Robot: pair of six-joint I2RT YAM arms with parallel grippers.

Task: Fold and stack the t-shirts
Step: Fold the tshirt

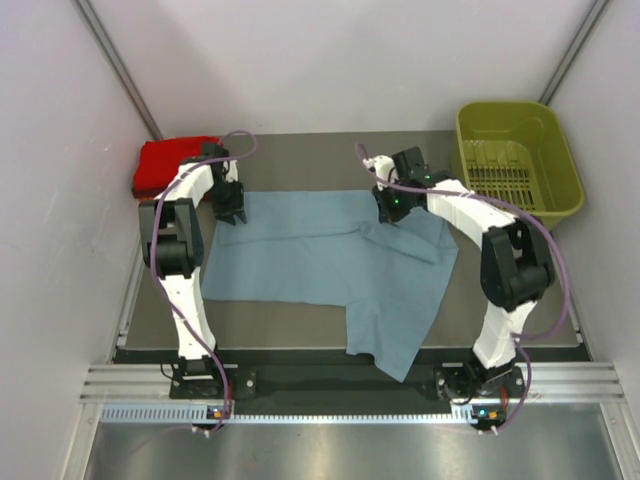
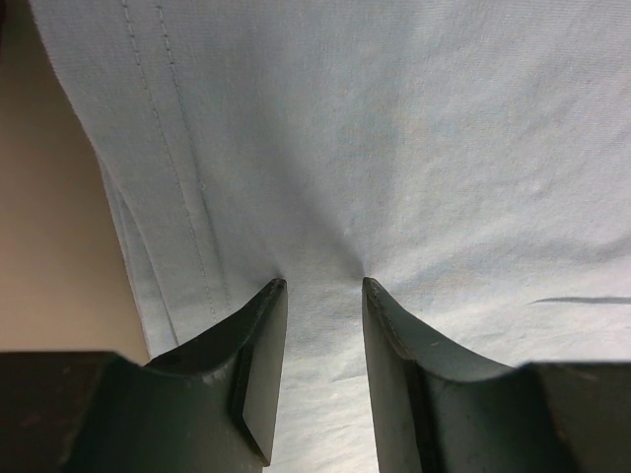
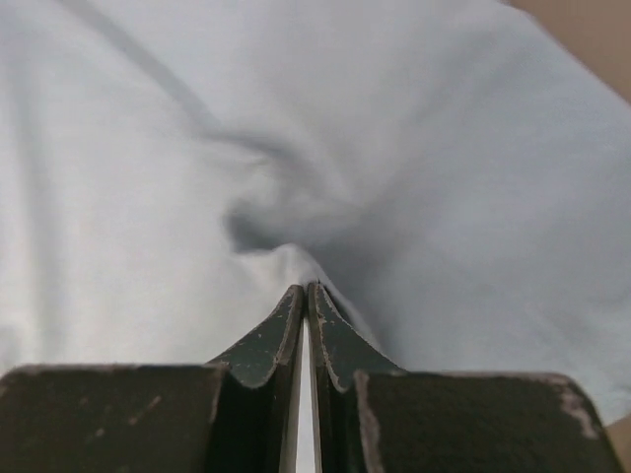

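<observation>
Pale walls enclose a grey-brown worktop (image 1: 270,320). From above, a blue shirt (image 1: 330,260) lies spread across the middle, one part hanging over the near edge. Folded red shirts (image 1: 165,165) sit in the far left corner, an olive basket (image 1: 500,108) in the far right. The left claw (image 1: 232,212) is at the blue shirt's far left edge, the right claw (image 1: 388,212) on its far edge.

Left wrist view: the left claw (image 2: 323,284) is narrowly parted, tips pressed on the blue shirt (image 2: 394,148), creases fanning out from them; bare worktop (image 2: 49,246) shows at left.

Right wrist view: the right claw (image 3: 304,288) is closed, pinching a raised ridge of the blue shirt (image 3: 148,197).
</observation>
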